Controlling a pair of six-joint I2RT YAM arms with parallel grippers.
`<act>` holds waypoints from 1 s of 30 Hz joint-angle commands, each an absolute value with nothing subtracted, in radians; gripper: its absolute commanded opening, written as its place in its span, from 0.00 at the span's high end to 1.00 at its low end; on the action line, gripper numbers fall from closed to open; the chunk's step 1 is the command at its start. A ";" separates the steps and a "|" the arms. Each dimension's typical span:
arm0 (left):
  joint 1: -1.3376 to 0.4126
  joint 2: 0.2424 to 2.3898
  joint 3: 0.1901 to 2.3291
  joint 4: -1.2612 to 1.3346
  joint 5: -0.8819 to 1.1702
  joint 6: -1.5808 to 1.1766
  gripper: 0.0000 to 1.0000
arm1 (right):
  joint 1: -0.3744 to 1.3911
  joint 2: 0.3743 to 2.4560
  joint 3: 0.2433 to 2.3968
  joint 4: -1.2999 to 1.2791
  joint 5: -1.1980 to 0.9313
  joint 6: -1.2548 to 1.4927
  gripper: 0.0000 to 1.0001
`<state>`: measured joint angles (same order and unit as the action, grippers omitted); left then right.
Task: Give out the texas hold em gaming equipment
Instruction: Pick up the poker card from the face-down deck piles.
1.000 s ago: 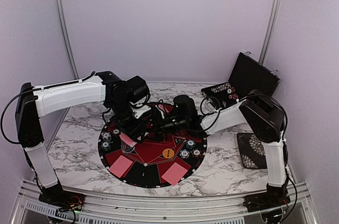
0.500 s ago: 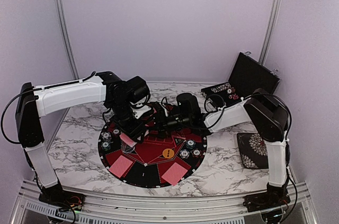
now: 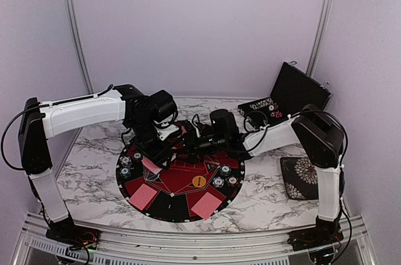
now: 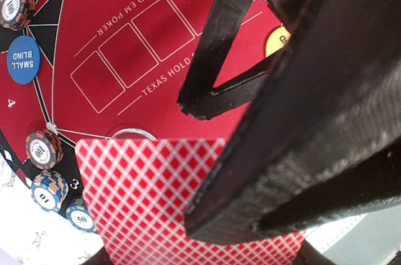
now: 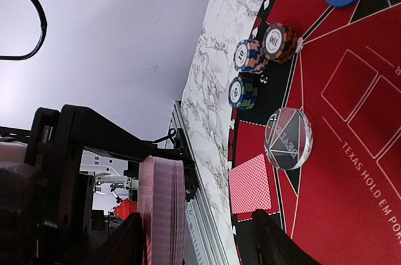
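Note:
My left gripper point(image 3: 152, 160) is shut on a deck of pink-red-backed cards point(image 4: 138, 196), held over the left part of the round poker mat point(image 3: 172, 207). Reaching in from the right, my right gripper point(image 5: 197, 240) stands open with the deck's edge point(image 5: 161, 208) between its fingers, close to one of them. One black finger point(image 4: 250, 177) lies across the deck's top card. Single cards point(image 3: 143, 196) point(image 3: 207, 205) lie on the mat's near side. Chip stacks point(image 5: 250, 55) point(image 3: 224, 177), a blue small-blind disc point(image 4: 24, 59), an orange button point(image 3: 199, 181) and a clear dealer disc point(image 5: 288, 138) rest on the mat.
An open black case point(image 3: 294, 93) stands at the back right of the marble table point(image 3: 94, 158). A dark flower-patterned tray point(image 3: 297, 178) sits at the right, beside the right arm. A metal rail point(image 3: 188, 240) runs along the near edge.
The right arm has shifted a little to the right and its jaws have narrowed slightly at the deck. The left arm and the deck have not moved.

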<state>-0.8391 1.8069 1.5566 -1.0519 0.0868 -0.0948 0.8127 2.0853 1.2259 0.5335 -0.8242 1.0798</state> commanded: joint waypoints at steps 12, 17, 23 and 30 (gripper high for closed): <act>-0.842 1.804 1.568 -1.055 0.092 -0.084 0.54 | 0.790 1.997 1.188 0.535 -0.810 1.081 0.45; -0.842 1.807 1.568 -1.056 0.092 -0.084 0.54 | 0.784 1.978 1.172 0.541 -0.806 1.086 0.49; -0.842 1.807 1.568 -1.055 0.087 -0.082 0.54 | 0.783 1.968 1.160 0.549 -0.805 1.092 0.57; -0.839 1.810 1.559 -1.056 0.084 -0.083 0.54 | 0.790 1.942 1.134 0.572 -0.805 1.107 0.64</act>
<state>-0.8391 1.8072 1.5566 -1.0519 0.0864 -0.0898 0.7872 2.0003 1.1400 0.5331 -0.8162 1.1000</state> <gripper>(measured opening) 0.663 0.368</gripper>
